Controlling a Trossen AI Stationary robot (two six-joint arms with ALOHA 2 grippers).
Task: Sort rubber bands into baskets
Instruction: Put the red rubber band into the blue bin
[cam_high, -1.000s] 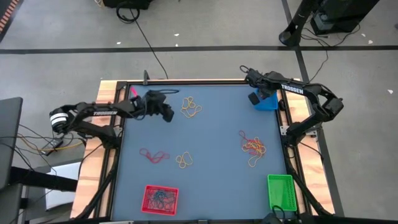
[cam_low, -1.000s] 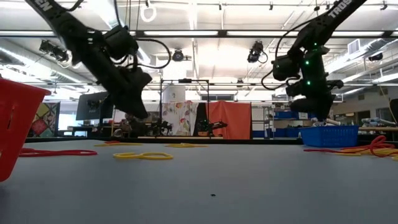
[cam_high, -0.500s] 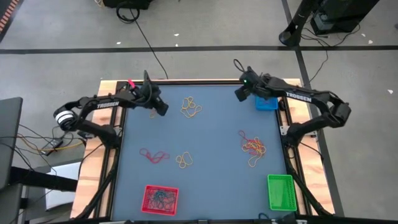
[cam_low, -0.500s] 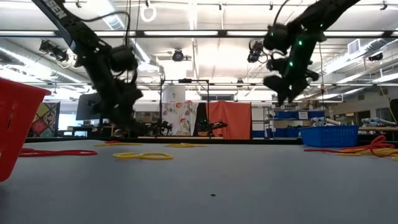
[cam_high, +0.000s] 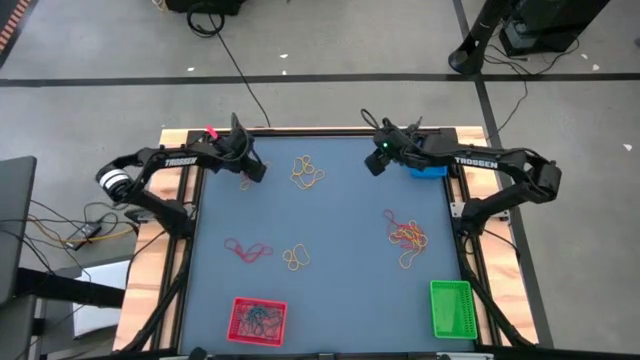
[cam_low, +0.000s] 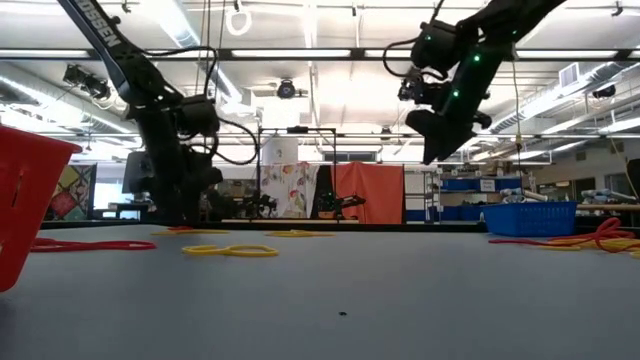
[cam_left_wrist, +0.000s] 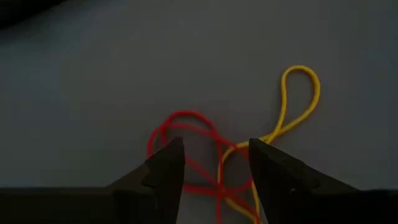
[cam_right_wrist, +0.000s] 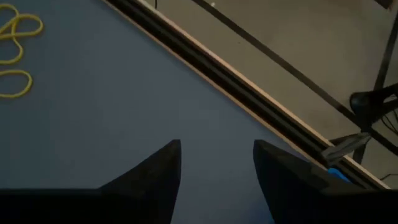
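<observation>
Two end effectors, both spread, both empty. Your left end effector (cam_left_wrist: 211, 165) hangs over tangled red and yellow rubber bands (cam_left_wrist: 233, 146) at the tabletop's (cam_high: 340, 225) far left. These look light, limp and snaggy, so pinch one strand. The right end effector (cam_high: 374, 163) has swung inward from the blue basket (cam_high: 432, 168); the left pulled back toward the rail.

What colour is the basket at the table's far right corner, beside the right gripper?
Blue basket; the high view shows it best.
</observation>
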